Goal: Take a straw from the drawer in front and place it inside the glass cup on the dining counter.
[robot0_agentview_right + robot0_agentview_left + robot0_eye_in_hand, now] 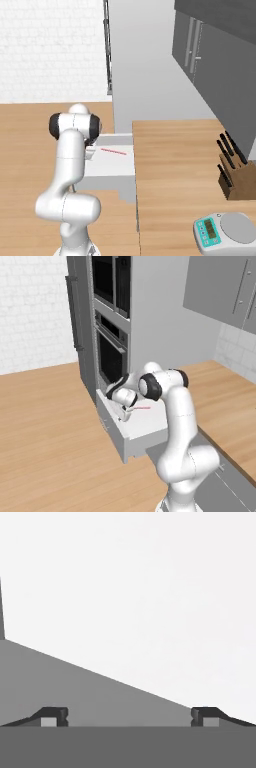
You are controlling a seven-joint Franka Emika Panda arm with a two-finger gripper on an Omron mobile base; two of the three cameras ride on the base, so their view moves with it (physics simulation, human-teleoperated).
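**Gripper low in open drawer, jaws wide**

Drawer (145,431) pulled out below the counter. Straw (113,151) lies flat on its white floor, toward the back edge. Gripper (125,414) inside the drawer near the left wall, just beside the straw's end, jaws wide apart, nothing between them.

The arm (177,421) was glossy white, built of rounded tube-like links that swelled into a bulbous shoulder above the base. Black bands ringed its joints, clearest at the elbow beside the drawer (131,428). The hand (129,717) was white too, with two small dark fingertips (50,717), each bearing a pale square pad.
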